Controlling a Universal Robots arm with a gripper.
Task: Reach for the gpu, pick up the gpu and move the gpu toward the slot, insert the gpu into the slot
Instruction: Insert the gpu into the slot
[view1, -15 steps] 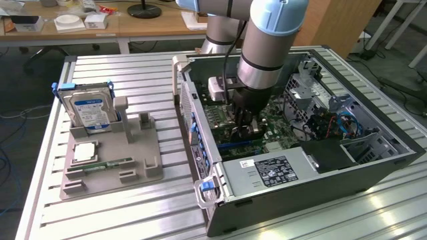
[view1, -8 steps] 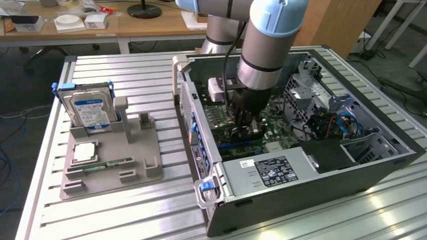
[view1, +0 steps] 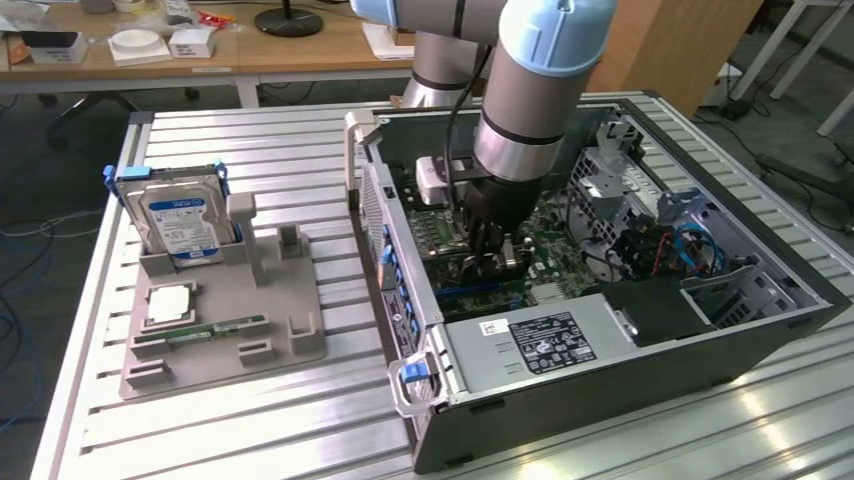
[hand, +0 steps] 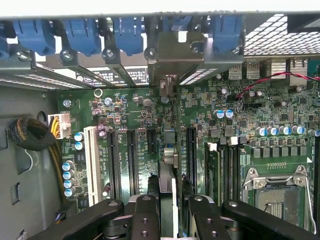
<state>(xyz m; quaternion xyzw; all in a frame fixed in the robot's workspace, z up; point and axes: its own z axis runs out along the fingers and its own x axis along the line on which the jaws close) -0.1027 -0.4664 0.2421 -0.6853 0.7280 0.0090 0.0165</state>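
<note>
The gpu (hand: 169, 150) appears edge-on in the wrist view, a thin card standing upright on the green motherboard (hand: 125, 115) between the black expansion slots (hand: 132, 160). Its silver end bracket (hand: 175, 47) lies against the case's rear openings, among the blue clips. My gripper (hand: 170, 205) is shut on the card's upper edge, one black finger (hand: 145, 212) on each side. The slot beneath the card is hidden by the card itself. In the exterior view my gripper (view1: 491, 255) reaches down inside the open computer case (view1: 747, 330).
To the exterior view's left of the case, a grey fixture (view1: 220, 345) holds a blue-labelled hard drive (view1: 180, 220), a memory stick (view1: 214, 328) and a small chip (view1: 171, 303). The power supply (view1: 547, 345) sits at the case's near end. A CPU socket (hand: 275, 195) and cable bundle (hand: 30, 135) flank the card.
</note>
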